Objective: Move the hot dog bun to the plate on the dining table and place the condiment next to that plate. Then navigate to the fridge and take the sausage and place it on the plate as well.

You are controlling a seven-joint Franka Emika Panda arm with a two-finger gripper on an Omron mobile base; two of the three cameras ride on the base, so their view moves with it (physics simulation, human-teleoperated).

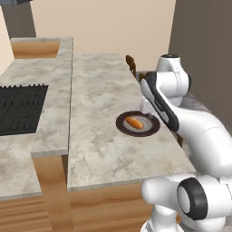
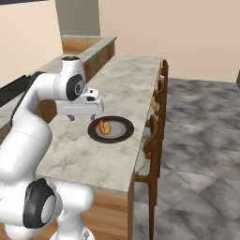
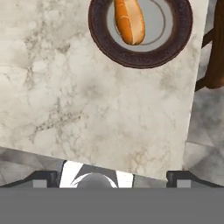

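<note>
Golden-orange bun (image 3: 129, 21), oblong, paler along one edge, lying flat in the grey centre of the plate (image 3: 175, 46). Same bun (image 1: 134, 122) seen from the left base view as a small orange oval slightly left of the plate's middle; from the right base view (image 2: 105, 127) foreshortened, near the left half of the plate. Roughly a third of the plate's width.

Plate (image 1: 152, 131) round, dark brown rim, lighter grey-brown well, resting on the table (image 1: 95, 136) close to its right-hand long edge. Plate (image 2: 123, 137) nearer the chair side than the cooktop side. Table (image 3: 87, 109) of veined grey-beige marble on a light wood base.

Wooden chairs (image 2: 157, 136) tucked along the table's far side, just beside the plate's edge. Black cooktop (image 1: 20, 108) on the lower slab to the left, well apart from the plate. Grey tiled floor (image 2: 201, 140) beyond the chairs.

Arm bent over the table, hand level and pointing down, above the marble just beside the plate, not touching it. Gripper (image 2: 81, 116) empty, fingers (image 3: 43, 178) spread wide apart at the bottom corners of the hand view, nothing between them.
</note>
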